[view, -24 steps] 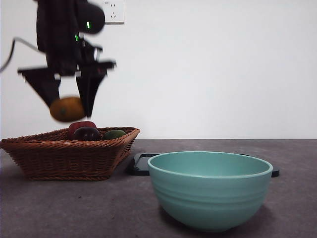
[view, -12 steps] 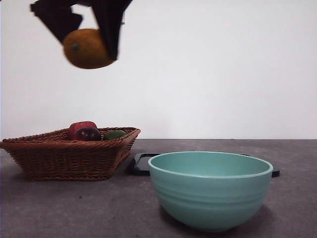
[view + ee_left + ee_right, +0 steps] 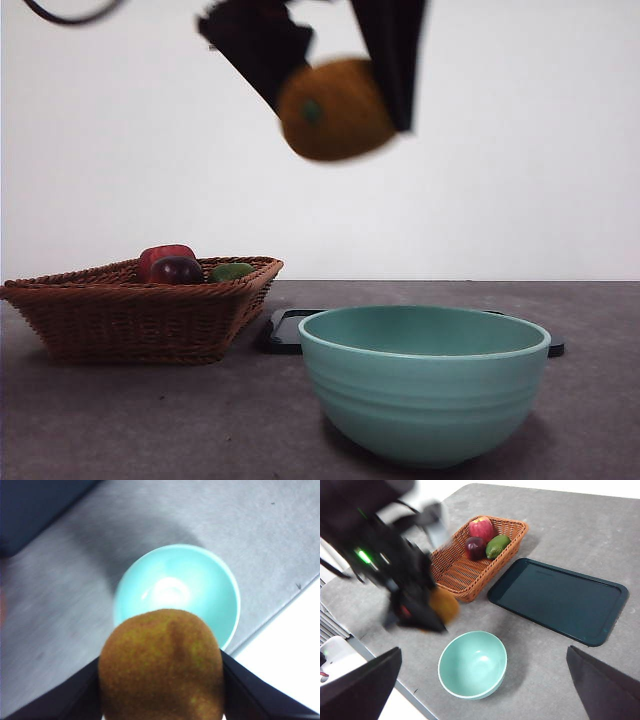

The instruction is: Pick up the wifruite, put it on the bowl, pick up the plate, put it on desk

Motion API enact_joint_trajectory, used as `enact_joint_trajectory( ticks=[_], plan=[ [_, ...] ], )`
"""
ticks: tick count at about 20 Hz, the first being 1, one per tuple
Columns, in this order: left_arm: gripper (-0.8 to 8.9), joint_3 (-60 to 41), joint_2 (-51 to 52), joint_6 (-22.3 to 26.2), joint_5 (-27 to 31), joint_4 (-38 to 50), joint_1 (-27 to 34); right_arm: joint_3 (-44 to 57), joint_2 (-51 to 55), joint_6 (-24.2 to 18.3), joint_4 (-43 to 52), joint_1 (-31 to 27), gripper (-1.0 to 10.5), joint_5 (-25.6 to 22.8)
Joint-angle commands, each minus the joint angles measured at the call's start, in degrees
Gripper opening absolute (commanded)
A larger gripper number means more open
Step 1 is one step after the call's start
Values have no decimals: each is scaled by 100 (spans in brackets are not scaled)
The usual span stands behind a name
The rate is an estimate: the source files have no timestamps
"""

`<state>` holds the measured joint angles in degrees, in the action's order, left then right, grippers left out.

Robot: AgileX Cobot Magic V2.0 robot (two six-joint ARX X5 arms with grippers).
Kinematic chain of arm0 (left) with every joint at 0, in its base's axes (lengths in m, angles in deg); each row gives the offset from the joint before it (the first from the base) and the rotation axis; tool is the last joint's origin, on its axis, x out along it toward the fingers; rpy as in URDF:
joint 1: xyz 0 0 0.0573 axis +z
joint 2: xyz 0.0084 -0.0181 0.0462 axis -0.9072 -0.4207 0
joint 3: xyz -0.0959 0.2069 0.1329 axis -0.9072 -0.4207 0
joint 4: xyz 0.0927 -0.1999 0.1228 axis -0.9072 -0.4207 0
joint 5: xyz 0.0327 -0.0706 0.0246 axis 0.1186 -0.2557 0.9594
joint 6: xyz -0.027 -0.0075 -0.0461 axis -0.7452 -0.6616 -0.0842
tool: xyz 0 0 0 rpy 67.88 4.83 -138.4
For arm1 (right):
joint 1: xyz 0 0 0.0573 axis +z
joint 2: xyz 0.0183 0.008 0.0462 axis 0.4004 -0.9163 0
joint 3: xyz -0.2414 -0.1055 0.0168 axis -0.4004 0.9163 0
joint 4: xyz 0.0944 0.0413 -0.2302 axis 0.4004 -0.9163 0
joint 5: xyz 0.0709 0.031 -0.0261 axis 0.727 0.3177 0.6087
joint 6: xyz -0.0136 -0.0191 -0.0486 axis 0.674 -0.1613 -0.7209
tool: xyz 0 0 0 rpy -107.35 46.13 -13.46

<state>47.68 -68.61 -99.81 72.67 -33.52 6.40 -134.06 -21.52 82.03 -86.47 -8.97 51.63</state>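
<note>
Wifruite [image 3: 336, 110] is gripped between the jaws of the left gripper [image 3: 340, 95], held high above the desk [image 3: 150, 420] and over the near rim of the bowl [image 3: 425, 385], having been carried rightward from above the wicker basket [image 3: 130, 310] since half a second ago. Only in the right wrist view are the dark tray [image 3: 560, 600] behind the bowl and the basket's fruits seen in full, with the right gripper [image 3: 485, 680] spread wide and empty, well apart from the bowl.
</note>
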Motion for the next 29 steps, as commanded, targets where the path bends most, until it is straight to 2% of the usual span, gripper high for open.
enact_joint_trajectory(
  ticks=[1,13,26,27,29],
  plan=[
    [244,101,-402,-70,-4,254,-173,-120,-20,50,59,28,567,11],
    [244,101,-1860,42,2,820,-280,-120,-20,57,59,28,567,9],
    [256,101,-2081,42,-2,767,-280,-120,-20,57,59,28,566,7],
    [298,101,-2081,42,-2,756,-280,-120,-20,57,61,28,566,7],
    [442,103,-2081,52,-2,758,-280,-120,-20,57,61,28,566,7]
  ],
)
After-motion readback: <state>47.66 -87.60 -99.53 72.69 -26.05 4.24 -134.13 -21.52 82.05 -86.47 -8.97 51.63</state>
